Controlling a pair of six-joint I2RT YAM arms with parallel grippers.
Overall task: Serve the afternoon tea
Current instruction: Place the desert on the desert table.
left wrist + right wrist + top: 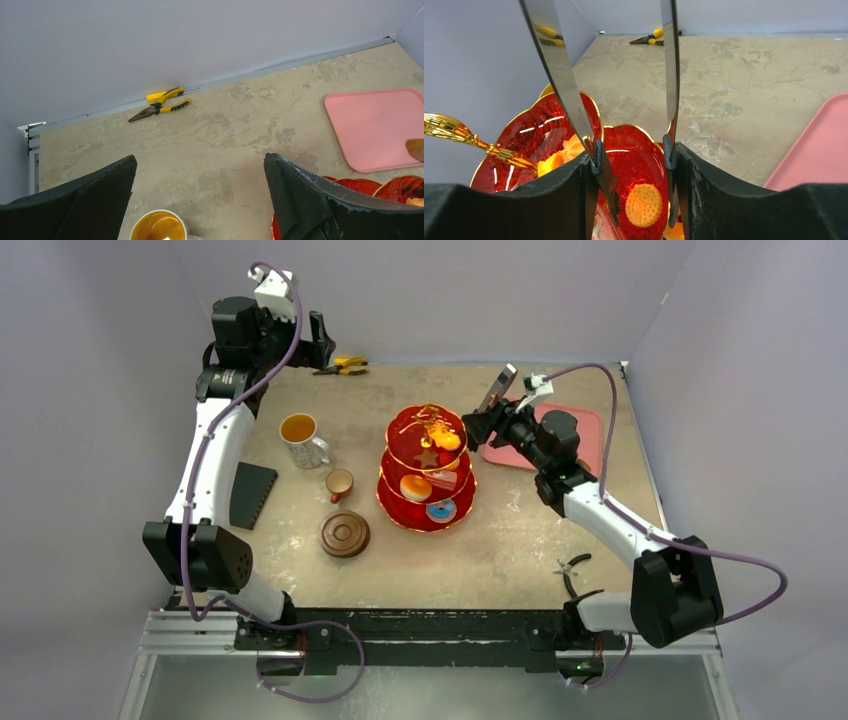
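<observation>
The red three-tier stand [428, 470] with its gold handle [454, 132] stands mid-table and holds small pastries [416, 487]. My right gripper [478, 425] is beside its top tier, half open and holding metal tongs [569, 95]. In the right wrist view the tong tips stand apart on either side of a yellow dotted pastry [644, 205] on a red tier [636, 170]. The white mug of amber tea [300, 437] stands left of the stand, with the small brown cup [339, 483] and brown saucer [345, 534] nearer. My left gripper [200, 200] is open and empty, high above the mug [159, 226].
The pink tray [575, 430] lies at the back right, behind the right arm. Yellow pliers [345, 366] lie by the back wall. A black ribbed pad [253, 495] lies at the left edge. Black pliers [573, 570] lie near the right arm's base.
</observation>
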